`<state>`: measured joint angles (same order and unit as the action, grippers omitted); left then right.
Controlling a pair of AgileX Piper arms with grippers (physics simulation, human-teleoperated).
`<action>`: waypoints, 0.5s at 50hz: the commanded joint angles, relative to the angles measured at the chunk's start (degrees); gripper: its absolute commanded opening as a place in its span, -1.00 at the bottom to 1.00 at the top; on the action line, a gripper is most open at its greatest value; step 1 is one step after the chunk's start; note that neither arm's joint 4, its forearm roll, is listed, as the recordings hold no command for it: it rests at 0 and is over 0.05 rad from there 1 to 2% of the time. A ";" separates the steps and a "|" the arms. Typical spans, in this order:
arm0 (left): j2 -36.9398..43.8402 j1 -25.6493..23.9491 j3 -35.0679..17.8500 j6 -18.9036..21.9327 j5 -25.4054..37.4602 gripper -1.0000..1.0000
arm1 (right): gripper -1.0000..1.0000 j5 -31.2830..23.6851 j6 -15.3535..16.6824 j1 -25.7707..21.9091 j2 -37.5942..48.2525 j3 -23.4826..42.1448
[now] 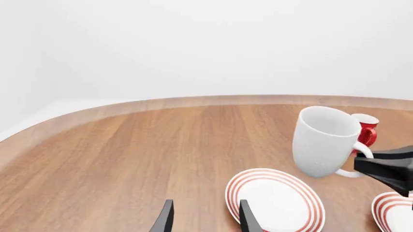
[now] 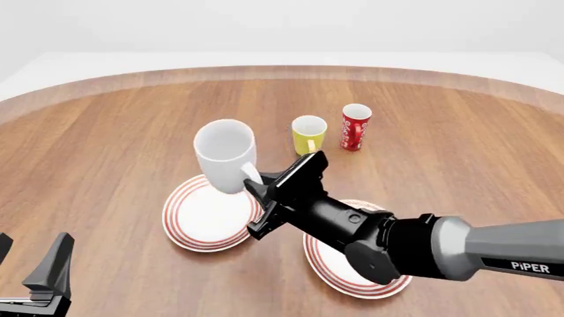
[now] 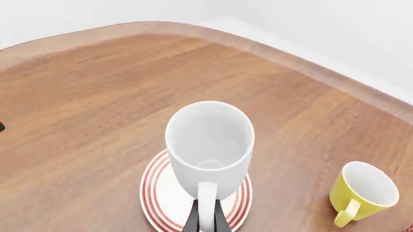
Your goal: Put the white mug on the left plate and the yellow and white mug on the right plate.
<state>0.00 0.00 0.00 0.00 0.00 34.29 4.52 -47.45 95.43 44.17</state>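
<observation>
Right pincer is clamped on the handle of the white mug, holding it upright above the left plate; whether the base touches the plate cannot be told. Left pincer stands open and empty near the table edge. The yellow and white mug stands on the table beside a red cup, apart from the right plate
</observation>
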 commanded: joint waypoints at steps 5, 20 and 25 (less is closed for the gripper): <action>0.00 0.00 0.00 0.00 0.00 1.00 | -1.00 0.86 -1.39 -1.46 2.23 1.48; 0.00 0.00 0.00 0.00 0.00 1.00 | -1.00 1.48 -2.13 -2.54 4.87 2.97; 0.00 0.00 0.00 0.00 0.00 1.00 | -1.00 1.69 -2.55 -2.98 5.70 3.47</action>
<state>0.00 0.00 0.00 0.00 0.00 35.51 2.89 -49.63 99.70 46.52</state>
